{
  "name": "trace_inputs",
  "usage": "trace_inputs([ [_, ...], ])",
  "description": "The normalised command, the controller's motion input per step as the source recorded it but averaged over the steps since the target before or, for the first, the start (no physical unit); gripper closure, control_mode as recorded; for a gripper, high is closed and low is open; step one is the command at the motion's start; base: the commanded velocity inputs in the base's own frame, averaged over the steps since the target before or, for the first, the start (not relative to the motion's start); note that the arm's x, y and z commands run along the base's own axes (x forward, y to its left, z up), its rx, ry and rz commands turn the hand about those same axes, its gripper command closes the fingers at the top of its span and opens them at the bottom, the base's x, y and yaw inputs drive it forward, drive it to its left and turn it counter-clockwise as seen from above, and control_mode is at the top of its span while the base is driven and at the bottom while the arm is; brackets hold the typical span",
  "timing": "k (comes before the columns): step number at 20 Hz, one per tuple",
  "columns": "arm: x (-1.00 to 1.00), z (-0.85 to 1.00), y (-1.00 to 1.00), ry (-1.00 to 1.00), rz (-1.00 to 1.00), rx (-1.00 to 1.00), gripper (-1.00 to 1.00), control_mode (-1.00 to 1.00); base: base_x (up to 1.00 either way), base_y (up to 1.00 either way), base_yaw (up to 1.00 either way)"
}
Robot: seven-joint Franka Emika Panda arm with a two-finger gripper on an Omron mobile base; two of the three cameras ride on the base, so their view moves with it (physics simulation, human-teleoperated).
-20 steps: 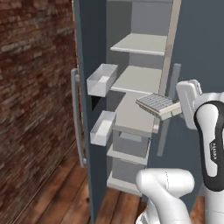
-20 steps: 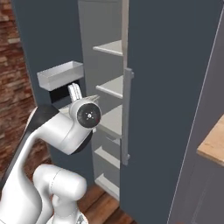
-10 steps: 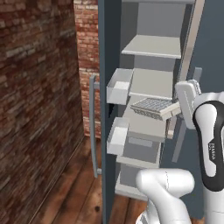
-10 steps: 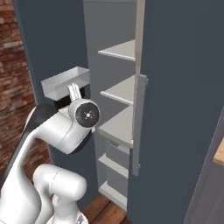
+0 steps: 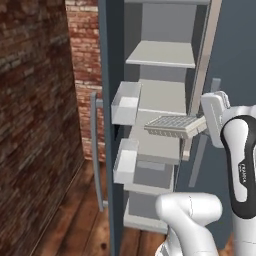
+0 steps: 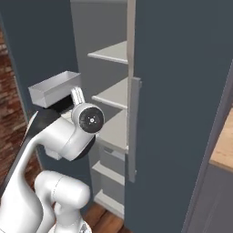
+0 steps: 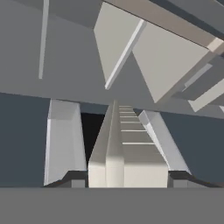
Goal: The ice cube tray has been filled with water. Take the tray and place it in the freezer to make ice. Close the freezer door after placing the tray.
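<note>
Step in hand: carrying the ice cube tray [image 5: 172, 126] into the freezer [image 5: 159, 100], freezer door [image 5: 111, 30] standing open. Fingers [image 7: 73, 178] pinch the tray by its near short end; it juts level at centre frame in the left base view, in front of the middle shelf [image 5: 159, 97].

Next move, as I judge it: push forward over a bare shelf, lower, release, withdraw, then swing the door shut.

Tray is pale, rigid, gridded with square cells. Shelves flat, matte white; door bins [image 5: 126, 103] boxy.

Red brick wall [image 5: 35, 110] left; wood plank floor [image 5: 75, 225]; wooden countertop [image 6: 223, 150] right.
</note>
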Motion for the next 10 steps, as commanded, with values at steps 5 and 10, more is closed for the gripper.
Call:
trace_inputs([
  [5,0.00,0.00,0.00,0.00,0.00,0.00,1.00,1.00,0.43,0.09,-0.20],
  [10,0.00,0.00,0.00,0.00,0.00,0.00,1.00,1.00,0.47,0.19,-0.21],
])
